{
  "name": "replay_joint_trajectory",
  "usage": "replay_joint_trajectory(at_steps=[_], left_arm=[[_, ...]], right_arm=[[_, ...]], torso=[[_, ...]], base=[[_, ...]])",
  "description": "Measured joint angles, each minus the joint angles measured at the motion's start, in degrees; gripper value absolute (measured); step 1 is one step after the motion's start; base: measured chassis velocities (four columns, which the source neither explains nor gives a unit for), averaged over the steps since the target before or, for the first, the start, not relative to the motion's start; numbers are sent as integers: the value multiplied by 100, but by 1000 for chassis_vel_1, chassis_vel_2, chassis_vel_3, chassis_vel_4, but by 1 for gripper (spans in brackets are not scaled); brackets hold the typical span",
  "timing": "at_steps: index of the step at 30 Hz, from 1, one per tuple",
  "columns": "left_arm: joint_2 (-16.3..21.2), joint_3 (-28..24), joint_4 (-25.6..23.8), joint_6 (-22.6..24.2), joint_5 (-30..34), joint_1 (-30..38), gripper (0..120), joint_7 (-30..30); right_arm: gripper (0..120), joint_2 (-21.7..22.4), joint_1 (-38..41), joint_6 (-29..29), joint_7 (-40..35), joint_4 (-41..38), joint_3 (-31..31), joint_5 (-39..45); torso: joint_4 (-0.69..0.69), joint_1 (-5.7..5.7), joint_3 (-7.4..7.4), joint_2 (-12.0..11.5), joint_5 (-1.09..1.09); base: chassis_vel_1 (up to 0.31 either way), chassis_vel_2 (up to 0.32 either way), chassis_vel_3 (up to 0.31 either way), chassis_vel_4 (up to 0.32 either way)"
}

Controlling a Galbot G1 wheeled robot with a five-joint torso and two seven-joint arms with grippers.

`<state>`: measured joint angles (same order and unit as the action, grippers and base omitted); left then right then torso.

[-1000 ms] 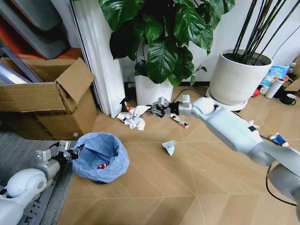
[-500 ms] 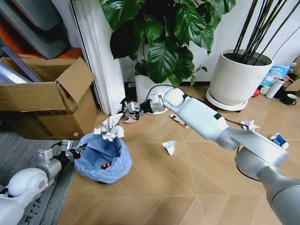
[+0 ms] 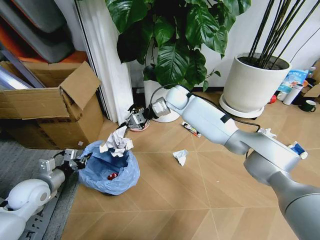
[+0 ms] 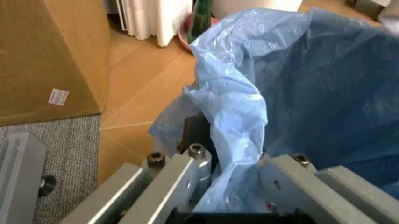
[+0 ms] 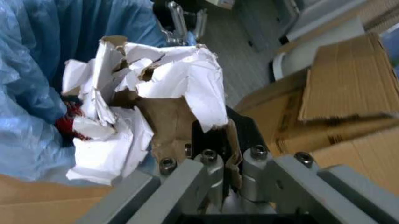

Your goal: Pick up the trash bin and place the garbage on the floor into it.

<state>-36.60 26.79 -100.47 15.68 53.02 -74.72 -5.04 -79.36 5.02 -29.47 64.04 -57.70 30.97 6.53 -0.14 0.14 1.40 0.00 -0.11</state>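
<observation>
The trash bin (image 3: 107,170), black with a puffy light-blue bag, stands on the floor (image 3: 200,200) beside the grey mat. My left gripper (image 3: 79,161) is shut on its rim, with the bag (image 4: 231,107) bunched between the fingers (image 4: 181,163). My right gripper (image 3: 129,124) reaches across from the right and is shut on a crumpled white and brown paper wad (image 3: 116,141), which hangs over the bin's far rim. In the right wrist view the wad (image 5: 156,102) sits just above the blue bag (image 5: 37,70). A red can (image 3: 112,176) lies inside the bin.
More garbage lies on the floor: a paper wad (image 3: 180,156), a wrapper (image 3: 191,129), a white wad (image 3: 266,132) and a blue-white packet (image 3: 297,149). An open cardboard box (image 3: 50,107) stands left. White plant pots (image 3: 252,82) stand behind, a flask (image 3: 292,93) and mug (image 3: 308,105) far right.
My right gripper has carried the paper wad from the floor by the plant pot leftwards, and it now hangs over the bin's rim. The left gripper has stayed on the bin.
</observation>
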Motion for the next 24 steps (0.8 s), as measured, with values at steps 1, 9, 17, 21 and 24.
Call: replay_joint_trajectory(at_steps=[1, 9, 17, 21, 24], left_arm=[[-2, 3, -4, 0, 0, -2, 0, -2], [37, 35, -35, -6, 14, 0, 0, -29], [45, 84, -37, -10, 34, -7, 0, -38], [52, 114, -43, -11, 61, -16, 0, -39], [53, 137, -56, -11, 73, -29, 0, -39]], right_arm=[[0, -27, 10, -23, 29, 14, 2, -40], [0, -304, 125, -231, 230, 177, 34, -402], [0, -377, 102, -213, 246, 189, 139, -398], [3, -413, 19, -183, 237, 213, 190, -377], [12, -431, -61, -158, 222, 227, 210, -365]], torso=[[0, 0, 0, 0, 0], [0, 0, 0, 0, 0], [0, 0, -1, 0, 0], [-1, 0, 0, 0, 0], [-1, 0, 0, 0, 0]], base=[[0, 0, 0, 0], [0, 0, 0, 0], [0, 0, 0, 0], [0, 0, 0, 0], [0, 0, 0, 0]])
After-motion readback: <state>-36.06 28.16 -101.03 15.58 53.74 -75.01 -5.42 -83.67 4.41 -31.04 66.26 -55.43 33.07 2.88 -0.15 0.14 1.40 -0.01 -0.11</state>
